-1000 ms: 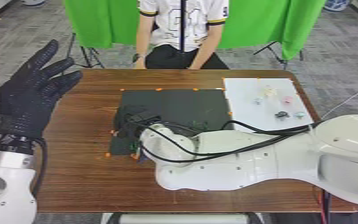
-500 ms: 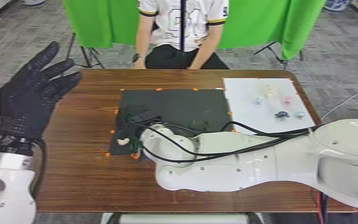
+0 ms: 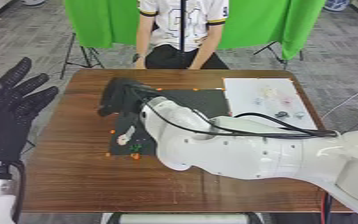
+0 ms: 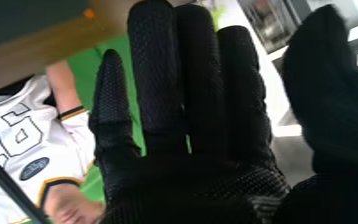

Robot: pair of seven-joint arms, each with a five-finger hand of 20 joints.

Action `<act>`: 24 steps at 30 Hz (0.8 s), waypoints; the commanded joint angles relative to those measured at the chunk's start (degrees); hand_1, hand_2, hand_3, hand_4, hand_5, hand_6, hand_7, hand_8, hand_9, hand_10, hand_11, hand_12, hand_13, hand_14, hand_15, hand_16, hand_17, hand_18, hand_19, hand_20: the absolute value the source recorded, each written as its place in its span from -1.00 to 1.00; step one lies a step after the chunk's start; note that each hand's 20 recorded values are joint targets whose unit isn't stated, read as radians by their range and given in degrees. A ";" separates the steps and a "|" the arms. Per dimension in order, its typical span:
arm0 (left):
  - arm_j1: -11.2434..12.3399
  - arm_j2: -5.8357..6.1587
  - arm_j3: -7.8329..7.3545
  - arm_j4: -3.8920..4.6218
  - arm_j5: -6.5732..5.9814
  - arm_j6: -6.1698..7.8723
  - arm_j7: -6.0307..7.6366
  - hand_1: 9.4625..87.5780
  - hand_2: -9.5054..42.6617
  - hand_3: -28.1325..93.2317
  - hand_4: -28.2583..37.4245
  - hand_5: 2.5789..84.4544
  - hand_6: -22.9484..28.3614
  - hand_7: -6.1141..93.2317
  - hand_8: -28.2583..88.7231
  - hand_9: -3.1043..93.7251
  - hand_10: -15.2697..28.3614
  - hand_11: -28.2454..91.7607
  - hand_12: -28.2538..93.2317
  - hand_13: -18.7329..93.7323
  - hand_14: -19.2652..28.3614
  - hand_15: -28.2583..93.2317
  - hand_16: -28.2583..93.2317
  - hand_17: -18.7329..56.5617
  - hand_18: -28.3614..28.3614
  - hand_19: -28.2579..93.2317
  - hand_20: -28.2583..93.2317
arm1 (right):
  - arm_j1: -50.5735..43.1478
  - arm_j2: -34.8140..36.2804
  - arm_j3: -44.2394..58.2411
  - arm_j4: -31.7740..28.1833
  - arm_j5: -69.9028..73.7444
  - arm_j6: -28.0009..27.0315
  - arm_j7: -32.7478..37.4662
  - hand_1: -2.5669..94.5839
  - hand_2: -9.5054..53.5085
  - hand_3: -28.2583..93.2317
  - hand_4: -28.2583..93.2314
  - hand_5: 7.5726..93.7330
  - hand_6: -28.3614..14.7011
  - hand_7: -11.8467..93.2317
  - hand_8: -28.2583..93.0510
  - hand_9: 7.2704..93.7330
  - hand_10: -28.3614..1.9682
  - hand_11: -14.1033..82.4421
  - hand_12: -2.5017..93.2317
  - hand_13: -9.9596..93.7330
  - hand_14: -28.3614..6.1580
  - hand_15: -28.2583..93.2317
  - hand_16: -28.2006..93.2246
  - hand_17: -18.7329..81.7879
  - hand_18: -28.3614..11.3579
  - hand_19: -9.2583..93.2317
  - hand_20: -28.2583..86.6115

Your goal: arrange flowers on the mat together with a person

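In the head view my right hand is over the far left corner of the dark mat. The right wrist view has this hand open, its fingers straight and the thumb apart, holding nothing. A white flower-like piece and a small green piece lie on the mat's near left part, nearer the robot than that hand. My left hand is open off the table's left side. Small flowers, among them a pink one and a dark one, lie on the white sheet.
The brown table spreads around the mat. My right arm crosses the mat's near right part with loose black cables above it. Orange marks stand around the mat. A person sits at the far side, hands near the lap.
My right hand has risen, uncovering the white and green pieces. My left hand has shifted outward and a little toward the robot.
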 commanded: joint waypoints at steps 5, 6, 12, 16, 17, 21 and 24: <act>6.13 -1.12 -1.66 0.67 -3.40 2.76 2.29 -0.71 -0.41 0.71 -0.90 -0.27 0.11 -0.67 -0.66 -0.32 0.37 -0.23 -0.34 -0.31 0.71 0.20 -0.61 -0.74 0.68 0.12 -0.25 | -23.84 11.05 30.01 -8.91 15.60 -6.52 -6.82 -0.26 -0.92 0.59 -1.00 0.16 0.48 -0.49 -0.76 0.29 0.06 -0.39 -0.65 0.27 -0.19 0.29 -0.30 -0.38 -0.73 0.37 -0.15; 6.84 -0.73 -1.85 0.72 -4.29 3.24 2.96 -0.71 -0.40 0.71 -0.90 -0.27 0.11 -0.67 -0.66 -0.32 0.37 -0.23 -0.34 -0.31 0.71 0.20 -0.61 -0.74 0.68 0.12 -0.25 | -25.06 12.13 31.48 -9.44 17.37 -5.96 -7.69 -0.27 -0.90 0.58 -1.00 0.15 0.46 -0.49 -0.76 0.27 0.05 -0.39 -0.65 0.25 -0.22 0.28 -0.31 -0.39 -0.74 0.36 -0.15; 10.74 1.00 -3.00 1.13 -7.79 4.85 6.34 -0.71 -0.41 0.71 -0.90 -0.27 0.10 -0.67 -0.66 -0.33 0.37 -0.24 -0.34 -0.32 0.70 0.19 -0.61 -0.74 0.67 0.10 -0.25 | -36.07 16.48 43.30 -12.60 24.33 -4.59 -10.55 -0.31 -0.84 0.59 -0.99 0.11 0.44 -0.49 -0.76 0.20 0.02 -0.40 -0.66 0.19 -0.28 0.29 -0.33 -0.43 -0.76 0.34 -0.16; 10.96 1.19 -2.75 1.59 -8.61 4.87 6.54 -0.71 -0.41 0.71 -0.90 -0.27 0.10 -0.67 -0.66 -0.33 0.36 -0.24 -0.34 -0.32 0.70 0.18 -0.61 -0.74 0.67 0.10 -0.25 | -45.78 18.81 52.96 -14.76 27.62 -6.20 -12.16 -0.34 -0.82 0.61 -0.98 0.09 0.42 -0.49 -0.75 0.18 0.00 -0.41 -0.66 0.16 -0.30 0.29 -0.34 -0.47 -0.77 0.33 -0.16; 12.26 2.17 -3.06 1.47 -9.80 5.48 8.13 -0.71 -0.41 0.71 -0.90 -0.27 0.10 -0.67 -0.66 -0.33 0.36 -0.24 -0.34 -0.32 0.70 0.18 -0.61 -0.74 0.67 0.10 -0.25 | -48.20 19.27 55.15 -15.08 28.93 -6.62 -13.18 -0.36 -0.81 0.63 -0.98 0.03 0.41 -0.50 -0.75 0.14 -0.04 -0.41 -0.66 0.13 -0.33 0.29 -0.34 -0.49 -0.79 0.33 -0.16; 13.07 2.19 -3.29 1.51 -10.26 5.50 8.57 -0.71 -0.41 0.71 -0.90 -0.27 0.10 -0.67 -0.66 -0.34 0.35 -0.25 -0.34 -0.32 0.69 0.17 -0.61 -0.74 0.66 0.09 -0.26 | -57.27 21.19 62.79 -17.29 29.57 -6.79 -14.42 -0.40 -0.72 0.66 -0.97 -0.13 0.39 -0.54 -0.74 0.05 -0.14 -0.43 -0.65 0.05 -0.40 0.31 -0.35 -0.54 -0.79 0.32 -0.16; 13.63 2.02 -3.43 1.48 -10.80 5.82 9.14 -0.71 -0.40 0.71 -0.90 -0.27 0.10 -0.67 -0.66 -0.34 0.35 -0.26 -0.34 -0.32 0.69 0.16 -0.60 -0.74 0.66 0.09 -0.26 | -61.52 21.86 66.38 -17.85 32.17 -6.71 -15.35 -0.42 -0.71 0.65 -0.97 -0.16 0.39 -0.55 -0.73 0.03 -0.13 -0.43 -0.65 0.03 -0.42 0.31 -0.35 -0.55 -0.80 0.31 -0.16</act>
